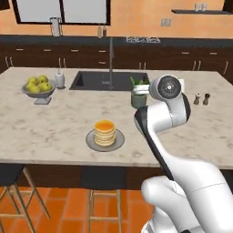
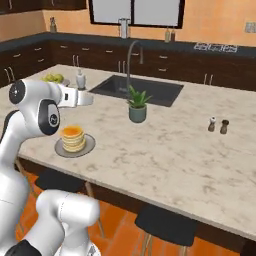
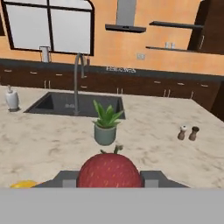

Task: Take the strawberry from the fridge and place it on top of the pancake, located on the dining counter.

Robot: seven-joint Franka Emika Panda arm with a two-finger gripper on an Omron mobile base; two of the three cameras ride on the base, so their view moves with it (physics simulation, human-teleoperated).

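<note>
Clamped on the strawberry (image 3: 110, 169), fingers (image 3: 151, 178) closed against its sides, berry carried out over the near part of the table (image 1: 54, 127) and looking forward across the room. Carry step in hand, by judgement: berry out of the fridge and held, not yet set down. Pancake (image 1: 105, 132) sitting on its grey plate (image 1: 117, 143) near the front edge of the table, left of the arm in the left base view, just beside and below the white forearm in the right base view; a sliver of yellow at the lower left of the hand view probably its top. To do this well: swing left and tip the hand downward until the stack lies straight under the berry, lower gently until the berry touches or nearly touches the top pancake, then part the fingers; released from a height or off-centre, likely to roll off such a small round top. Around: potted plant (image 1: 138, 94) further in, ahead of the hand and right of the stack, to be kept clear of; fruit bowl (image 1: 38, 88) and white dispenser (image 1: 59, 79) far left; sink (image 1: 109, 81) with tall faucet (image 1: 110, 59) beyond; salt and pepper shakers (image 1: 201, 98) far right. Nothing standing directly between hand and stack.
</note>
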